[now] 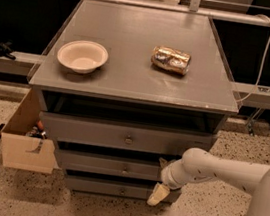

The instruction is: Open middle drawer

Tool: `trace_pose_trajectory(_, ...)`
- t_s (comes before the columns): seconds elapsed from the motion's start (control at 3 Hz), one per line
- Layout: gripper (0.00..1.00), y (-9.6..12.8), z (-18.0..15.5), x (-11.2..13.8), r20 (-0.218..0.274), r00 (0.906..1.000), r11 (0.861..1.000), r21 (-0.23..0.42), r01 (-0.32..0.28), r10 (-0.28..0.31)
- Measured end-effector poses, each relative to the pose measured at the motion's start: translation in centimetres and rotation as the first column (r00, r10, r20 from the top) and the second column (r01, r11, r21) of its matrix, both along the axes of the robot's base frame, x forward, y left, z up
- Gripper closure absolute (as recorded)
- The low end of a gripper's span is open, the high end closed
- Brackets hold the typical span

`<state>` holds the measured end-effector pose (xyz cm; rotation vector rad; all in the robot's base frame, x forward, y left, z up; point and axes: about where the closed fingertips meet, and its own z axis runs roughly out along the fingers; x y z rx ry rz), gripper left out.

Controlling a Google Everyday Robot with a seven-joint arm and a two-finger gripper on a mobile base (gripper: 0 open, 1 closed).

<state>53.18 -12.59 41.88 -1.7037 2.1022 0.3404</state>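
Middle drawer [101, 164] is the second grey front down, under the front edge of the worktop [129, 81], and it looks shut or close to it. Its small round knob [125, 170] sits in the middle of that front. Your gripper [158, 194] hangs below the front right corner of the worktop. It is off to the right of the knob and a bit lower, by the right end of the drawers. It is wide open. To do this step well, I think you should lift it a little and slide it left until the knob is right in its grip, then close on the knob only. Do not grab the bigger knob [128, 140] on the tall drawer [91, 133] above. Pull straight out from the front edge, slow and level, so nothing jams. The bowl [82, 55] near the front left corner and the shiny can [170, 60] nearer the right edge may shake if you tug hard.
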Motion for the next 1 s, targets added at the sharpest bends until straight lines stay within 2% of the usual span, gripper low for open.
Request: trace_pose_trajectory(1.0,0.0,2.9,-2.9,1.4,0.022,0.9995,0.997,0.079,0.019,-0.021)
